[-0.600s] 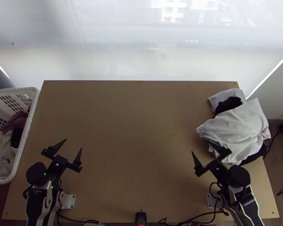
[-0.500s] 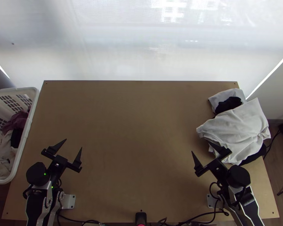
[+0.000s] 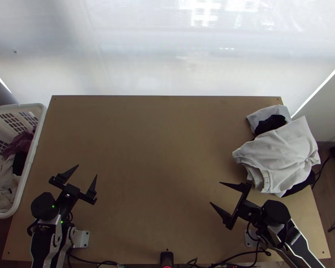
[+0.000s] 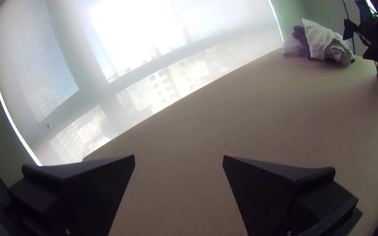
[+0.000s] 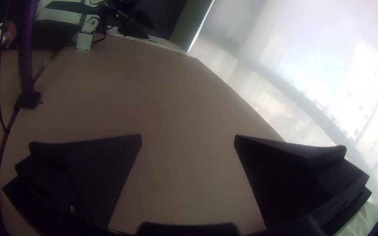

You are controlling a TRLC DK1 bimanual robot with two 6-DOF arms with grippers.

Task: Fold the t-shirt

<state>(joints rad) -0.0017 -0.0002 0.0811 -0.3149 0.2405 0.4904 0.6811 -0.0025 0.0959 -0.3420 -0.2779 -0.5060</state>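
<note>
Here, pale cloth lies beside the right claw; perhaps apart.

I look steeply down from high over the near edge of the table, and closely inward across it from each wrist, all views sharing its far edge.

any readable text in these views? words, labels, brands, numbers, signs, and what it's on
None that I can read.
Pale grey crumpled cloth garment: no print visible.
White plastic laundry basket: none visible.
Light wooden table: bare of lettering.
Black-jointed left arm: green lights, no legible marking.
</note>
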